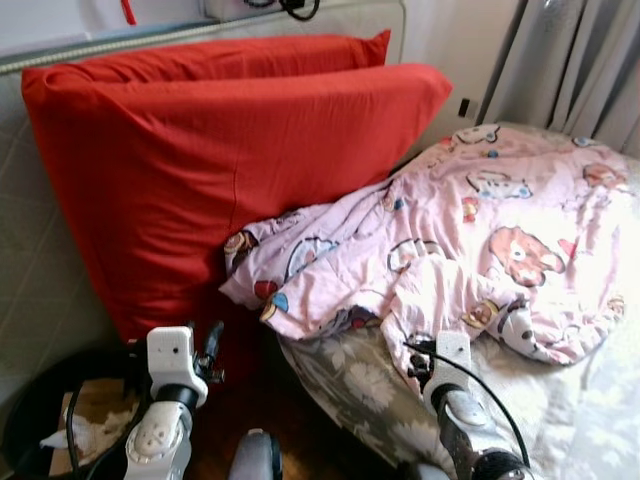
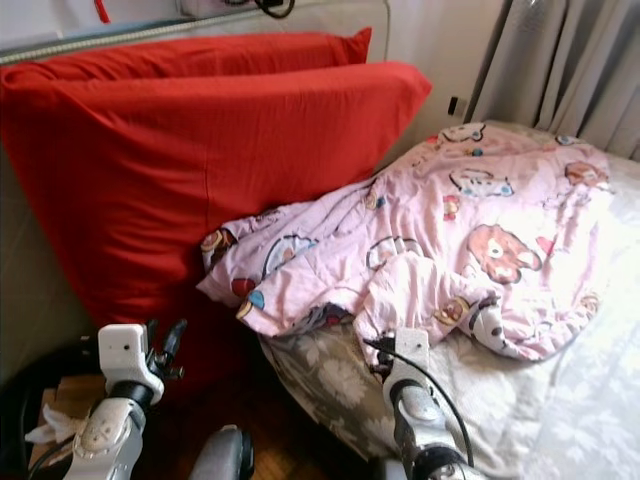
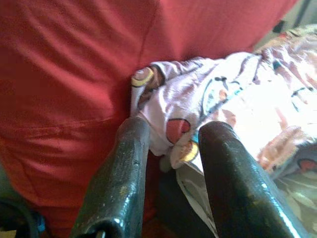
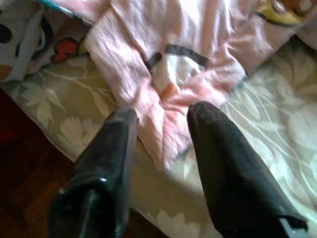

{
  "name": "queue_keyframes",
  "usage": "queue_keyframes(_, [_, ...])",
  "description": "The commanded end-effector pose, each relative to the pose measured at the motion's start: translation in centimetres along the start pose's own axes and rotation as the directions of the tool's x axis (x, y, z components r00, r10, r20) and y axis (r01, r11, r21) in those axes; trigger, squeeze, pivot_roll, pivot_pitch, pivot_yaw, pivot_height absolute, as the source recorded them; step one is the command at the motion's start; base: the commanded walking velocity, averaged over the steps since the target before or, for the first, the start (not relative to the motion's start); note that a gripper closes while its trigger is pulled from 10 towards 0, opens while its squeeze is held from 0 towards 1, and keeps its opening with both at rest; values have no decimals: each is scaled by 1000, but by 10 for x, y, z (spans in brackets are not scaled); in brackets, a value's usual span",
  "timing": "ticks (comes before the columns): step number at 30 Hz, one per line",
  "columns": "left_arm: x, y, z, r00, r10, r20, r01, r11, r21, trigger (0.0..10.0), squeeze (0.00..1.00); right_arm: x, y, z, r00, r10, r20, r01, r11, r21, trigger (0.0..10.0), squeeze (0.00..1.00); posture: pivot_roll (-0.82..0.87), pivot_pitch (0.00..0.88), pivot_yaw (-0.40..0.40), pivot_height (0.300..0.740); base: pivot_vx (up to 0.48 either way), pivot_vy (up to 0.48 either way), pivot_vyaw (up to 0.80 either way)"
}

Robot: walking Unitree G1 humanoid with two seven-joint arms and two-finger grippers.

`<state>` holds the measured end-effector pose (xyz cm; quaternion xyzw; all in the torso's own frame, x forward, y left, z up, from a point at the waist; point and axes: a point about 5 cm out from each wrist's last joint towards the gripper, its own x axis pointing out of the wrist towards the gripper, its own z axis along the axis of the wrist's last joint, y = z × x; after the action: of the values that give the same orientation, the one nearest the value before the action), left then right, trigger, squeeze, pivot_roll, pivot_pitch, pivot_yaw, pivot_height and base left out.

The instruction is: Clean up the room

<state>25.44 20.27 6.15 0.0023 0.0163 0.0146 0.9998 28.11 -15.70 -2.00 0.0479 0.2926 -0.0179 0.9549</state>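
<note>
left claw point(image 3: 166, 148) – parted, at blanket point(image 1: 480, 230) corner | right claw point(image 4: 161, 119) – parted, over blanket edge

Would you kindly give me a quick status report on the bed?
Both pincers open, empty: left pincer and right pincer at pink blanket edge. Blanket crumpled, unfolded. Red pillows crowd the left.

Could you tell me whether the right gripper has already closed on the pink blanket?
No; the right gripper has its fingers apart, poised just above a fold of the pink blanket on the floral sheet.
</note>
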Motion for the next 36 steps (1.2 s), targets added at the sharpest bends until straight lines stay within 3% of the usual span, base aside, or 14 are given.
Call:
queue_keyframes(1, [0,0,8,1000,-19,18,18,1000,15,10000,0,1,-1,3,1000,-2,-4,2,1000,-10,10000,1000,160,54,-3,600,0,0,0])
queue_keyframes(12, [-9,3,19,999,-23,27,23,999,28,10000,0,3,3,12,1000,12,22,-13,1000,3,10000,1000,185,136,-2,600,0,0,0])
queue_keyframes(17, [-15,4,27,999,-22,40,20,999,38,10000,0,5,14,20,996,77,54,-78,997,10,10000,1000,203,168,-7,600,0,0,0])
queue_keyframes(21, [-22,6,34,999,-9,45,7,999,44,10000,0,5,25,21,990,127,57,-126,992,-31,10000,1000,209,199,-14,600,0,0,0])
queue_keyframes(29, [-24,4,41,999,6,54,-8,999,36,10000,0,6,32,27,986,149,75,-141,985,-97,10000,1000,217,240,-24,600,0,0,0])
queue_keyframes(30, [-25,3,41,999,7,53,-9,999,32,10000,0,6,34,30,984,153,86,-144,984,-105,10000,0,216,244,-27,600,0,0,0])
queue_keyframes(36, [-25,-2,41,999,11,46,-12,1000,24,10000,0,7,35,34,983,155,100,-145,985,-95,10000,0,209,246,-33,600,0,0,0])
